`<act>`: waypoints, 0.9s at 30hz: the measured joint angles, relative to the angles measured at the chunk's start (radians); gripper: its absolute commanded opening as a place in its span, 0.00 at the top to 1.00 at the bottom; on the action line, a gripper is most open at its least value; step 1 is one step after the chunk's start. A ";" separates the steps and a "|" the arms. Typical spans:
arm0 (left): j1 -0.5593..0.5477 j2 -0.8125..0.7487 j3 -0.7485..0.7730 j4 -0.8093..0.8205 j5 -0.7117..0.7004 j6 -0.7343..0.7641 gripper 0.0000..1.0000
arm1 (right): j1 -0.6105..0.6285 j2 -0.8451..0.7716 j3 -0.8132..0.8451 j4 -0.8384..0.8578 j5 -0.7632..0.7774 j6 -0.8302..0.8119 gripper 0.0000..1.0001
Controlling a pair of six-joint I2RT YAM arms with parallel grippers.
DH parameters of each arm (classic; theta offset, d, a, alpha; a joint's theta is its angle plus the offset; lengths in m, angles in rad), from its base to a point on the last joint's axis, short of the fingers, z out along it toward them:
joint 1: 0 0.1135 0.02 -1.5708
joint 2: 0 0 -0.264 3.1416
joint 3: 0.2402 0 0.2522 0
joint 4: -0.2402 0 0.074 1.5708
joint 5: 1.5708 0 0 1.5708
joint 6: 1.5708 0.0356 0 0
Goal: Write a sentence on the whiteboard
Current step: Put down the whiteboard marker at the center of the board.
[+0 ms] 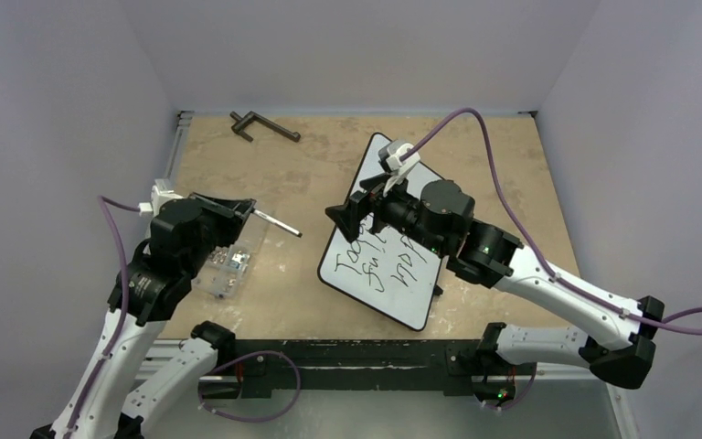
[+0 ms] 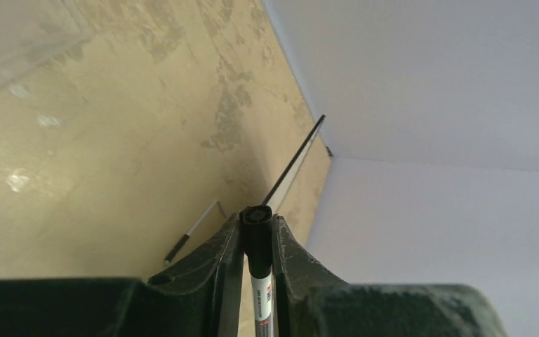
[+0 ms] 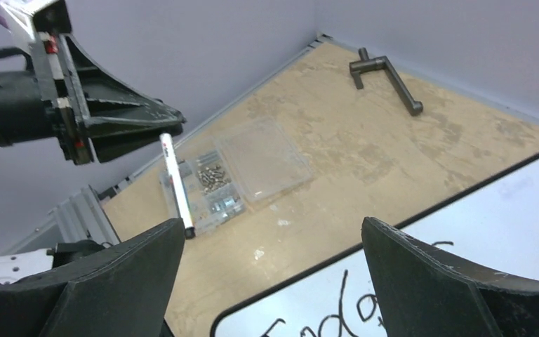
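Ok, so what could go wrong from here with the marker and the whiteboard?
1. The left pincer grips the marker only near one end, in the air by the clear box of screws; a slip could drop it into the box or onto the table.
2. The right pincer hangs open over the whiteboard, its arm above the sentence; a low sweep might smear the ink or shove the board.

The right arm (image 1: 457, 219) hides part of the sentence (image 1: 377, 267).
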 measured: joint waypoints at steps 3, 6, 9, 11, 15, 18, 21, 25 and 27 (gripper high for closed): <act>0.003 0.039 0.070 -0.064 -0.018 0.136 1.00 | 0.000 -0.030 0.000 -0.059 0.047 -0.013 0.01; 0.003 0.095 0.145 -0.126 -0.021 0.278 1.00 | 0.000 -0.056 -0.011 -0.087 0.080 -0.019 0.01; 0.003 0.162 0.209 -0.182 -0.026 0.407 1.00 | 0.000 -0.073 -0.024 -0.114 0.107 -0.024 0.01; 0.003 0.206 0.237 -0.217 -0.033 0.497 1.00 | 0.000 -0.076 -0.034 -0.128 0.129 -0.024 0.01; 0.003 0.272 0.234 -0.238 -0.034 0.643 1.00 | 0.000 -0.076 -0.054 -0.154 0.180 -0.023 0.01; 0.003 0.311 0.196 -0.225 -0.035 0.718 1.00 | 0.000 -0.087 -0.081 -0.171 0.217 -0.013 0.01; 0.003 0.366 0.131 -0.194 -0.043 0.768 1.00 | 0.000 -0.109 -0.119 -0.178 0.256 0.001 0.01; 0.003 0.460 0.045 -0.128 -0.041 0.808 1.00 | 0.000 -0.134 -0.148 -0.187 0.295 0.019 0.01; 0.003 0.508 0.008 -0.091 -0.039 0.825 1.00 | 0.000 -0.147 -0.155 -0.190 0.314 0.025 0.01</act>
